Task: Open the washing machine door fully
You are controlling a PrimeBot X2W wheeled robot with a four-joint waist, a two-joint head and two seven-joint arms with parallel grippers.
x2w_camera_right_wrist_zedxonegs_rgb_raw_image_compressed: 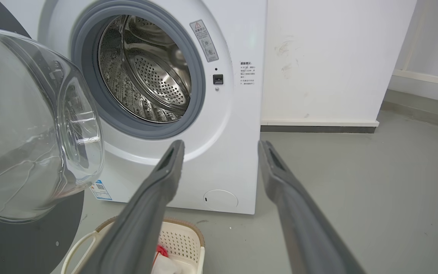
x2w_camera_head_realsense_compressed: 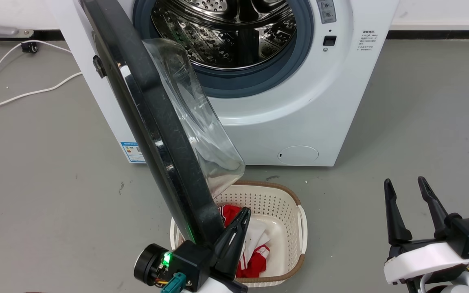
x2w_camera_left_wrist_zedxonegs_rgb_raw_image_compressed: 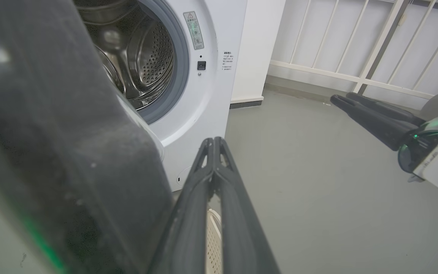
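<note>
The washing machine door [x2w_camera_head_realsense_compressed: 153, 122], a glossy black disc with a clear domed glass bowl [x2w_camera_head_realsense_compressed: 202, 130], stands swung out from the white machine [x2w_camera_head_realsense_compressed: 299, 122] and shows edge-on in the head view. My left gripper [x2w_camera_head_realsense_compressed: 244, 211] is shut with nothing between its fingers, on the glass side of the door's near edge; whether it touches I cannot tell. In the left wrist view the door [x2w_camera_left_wrist_zedxonegs_rgb_raw_image_compressed: 51, 152] looms just left of the left gripper [x2w_camera_left_wrist_zedxonegs_rgb_raw_image_compressed: 213, 140]. My right gripper [x2w_camera_head_realsense_compressed: 404, 181] is open and empty at the lower right, well clear of the door [x2w_camera_right_wrist_zedxonegs_rgb_raw_image_compressed: 21, 243].
A cream perforated basket [x2w_camera_head_realsense_compressed: 283, 195] with red and white clothes sits on the floor under the door's near edge. The steel drum [x2w_camera_head_realsense_compressed: 226, 32] is exposed. A white cable [x2w_camera_head_realsense_compressed: 14, 97] lies on the grey floor at left. My right gripper [x2w_camera_left_wrist_zedxonegs_rgb_raw_image_compressed: 342, 99] shows over bare floor.
</note>
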